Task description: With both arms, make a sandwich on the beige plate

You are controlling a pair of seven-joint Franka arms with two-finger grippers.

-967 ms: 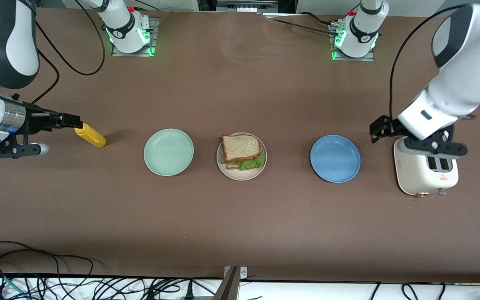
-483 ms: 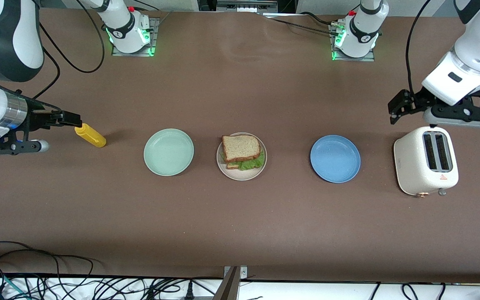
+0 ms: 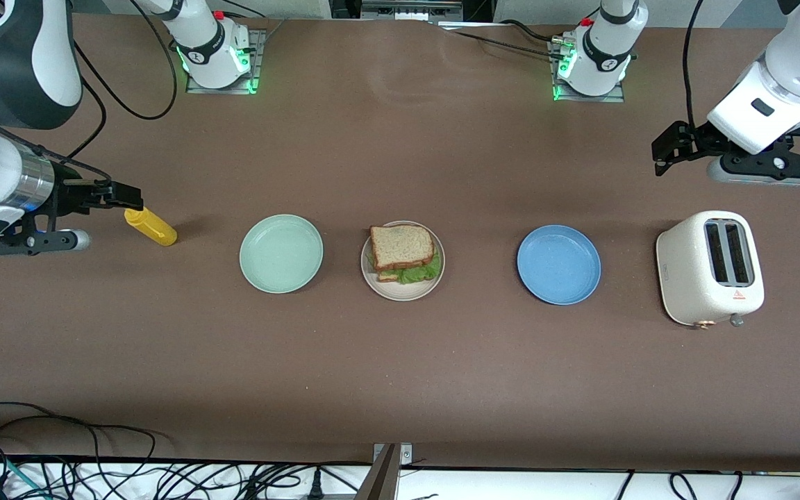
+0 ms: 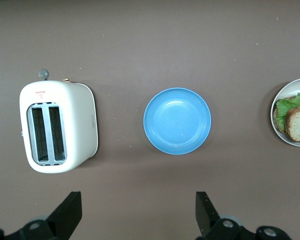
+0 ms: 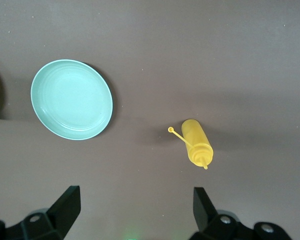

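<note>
A robotics lab: bolted arm bases (image 3: 216, 52), loose cables (image 3: 60, 444) along the table (image 3: 400, 375).

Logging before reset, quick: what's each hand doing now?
Left hand: open, empty, above the table near the toaster.
Right hand: open, empty, above the table near the yellow bottle.

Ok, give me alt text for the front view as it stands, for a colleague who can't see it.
A finished sandwich sits on the beige plate, between a mint green plate and a blue plate. The open left pincer and open right pincer hang at their own table ends.
</note>
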